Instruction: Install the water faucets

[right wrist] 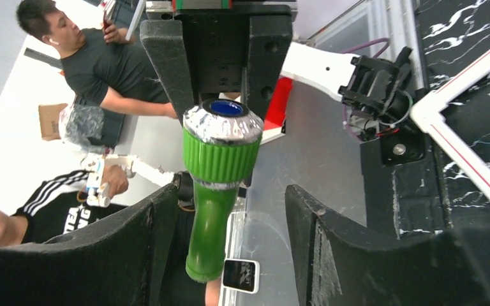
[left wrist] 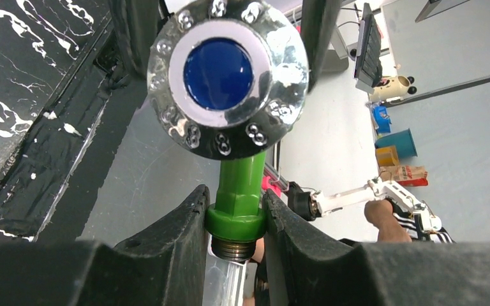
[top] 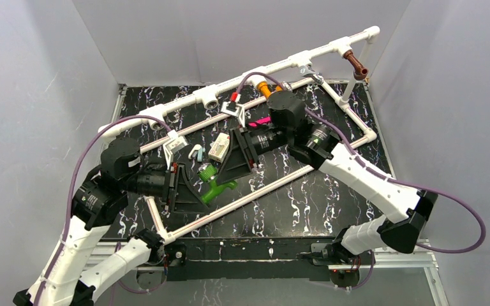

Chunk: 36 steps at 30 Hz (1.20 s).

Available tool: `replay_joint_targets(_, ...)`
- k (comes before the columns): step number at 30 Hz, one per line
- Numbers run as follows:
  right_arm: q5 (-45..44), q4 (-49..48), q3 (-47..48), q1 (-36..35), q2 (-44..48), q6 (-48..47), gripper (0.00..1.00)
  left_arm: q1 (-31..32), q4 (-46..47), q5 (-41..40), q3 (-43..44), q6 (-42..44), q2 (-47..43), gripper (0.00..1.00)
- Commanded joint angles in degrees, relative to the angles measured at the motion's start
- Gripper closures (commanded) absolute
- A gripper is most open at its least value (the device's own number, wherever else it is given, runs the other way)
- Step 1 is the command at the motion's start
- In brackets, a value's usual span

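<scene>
A green faucet (top: pixel 220 187) is held over the black marbled table in the middle of the pipe frame. My left gripper (top: pixel 201 197) is shut on its collar just above the threaded end, as the left wrist view shows (left wrist: pixel 235 220), with the chrome blue-centred knob (left wrist: pixel 220 73) facing the camera. My right gripper (top: pixel 227 173) is open, its jaws either side of the faucet's spout (right wrist: pixel 209 233), which lies close to the left finger (right wrist: pixel 159 217). A brown faucet (top: pixel 356 64) sits on the white pipe at the far right. An orange faucet (top: pixel 264 88) sits on the pipe mid-way.
The white pipe frame (top: pixel 185 101) runs diagonally across the table, with open fittings (top: pixel 209 100) along the far rail. A pink strip (top: pixel 259 120), a white block (top: pixel 219 148) and a small pale clip (top: pixel 196 152) lie inside the frame. Grey walls enclose the sides.
</scene>
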State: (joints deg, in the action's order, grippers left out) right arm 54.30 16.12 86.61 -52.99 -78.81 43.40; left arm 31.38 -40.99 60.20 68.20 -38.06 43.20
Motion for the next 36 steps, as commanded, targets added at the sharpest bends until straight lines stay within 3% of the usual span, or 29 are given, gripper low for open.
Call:
replay_joint_targets(1,1.68,-2.54,3.32,-2.33,-0.75,0.81,0.32,1.03,-2.2,1.24,1.38,2.13,0.44,1.0)
replay_joint_targets(16,-1.92,-1.22,-0.67,-5.24,0.78,0.5,0.43,1.41,-6.16,-0.38,3.4,5.53,2.19,1.0)
replay_joint_targets(36,-5.08,-11.66,-7.35,-6.62,2.9,8.72,0.57,1.35,-7.61,-2.11,3.05,6.47,2.11,1.0)
